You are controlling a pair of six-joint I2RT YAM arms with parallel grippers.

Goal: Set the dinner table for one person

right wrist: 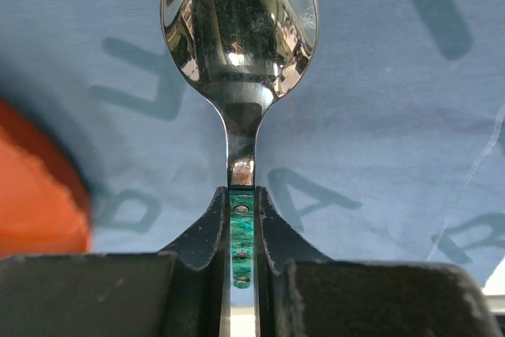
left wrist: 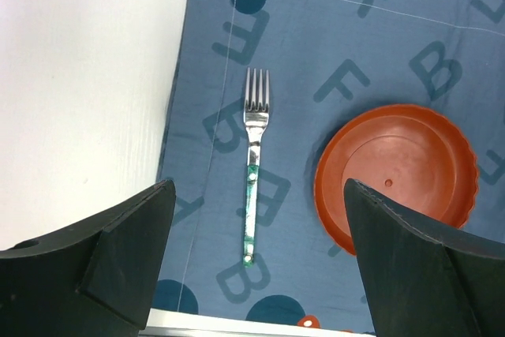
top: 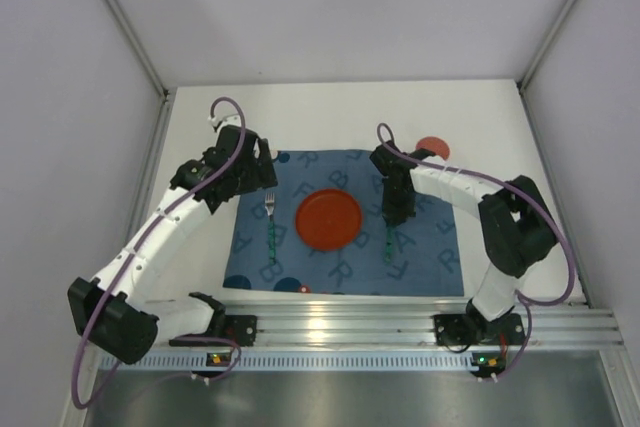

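Note:
The dinner table [top: 330, 112] is white, and a blue letter-print mat [top: 430, 247] lies on it. An orange plate [top: 328, 220] sits mid-mat. Left of the plate lies a fork [top: 269, 227] with a green handle, tines pointing away. My left gripper [top: 255, 172] hovers open above the fork [left wrist: 254, 155], its dark fingers [left wrist: 102, 266] wide apart and touching nothing. My right gripper [top: 397, 209] is just right of the plate, shut on the green handle of a spoon [right wrist: 239, 25]. The spoon's bowl points ahead, low over the mat [right wrist: 410, 116].
A small round orange-red object [top: 432, 149] sits on the white top beyond the mat's far right corner. A ribbed aluminium rail [top: 400, 322] runs along the near edge by the arm bases. Grey walls enclose the table on three sides.

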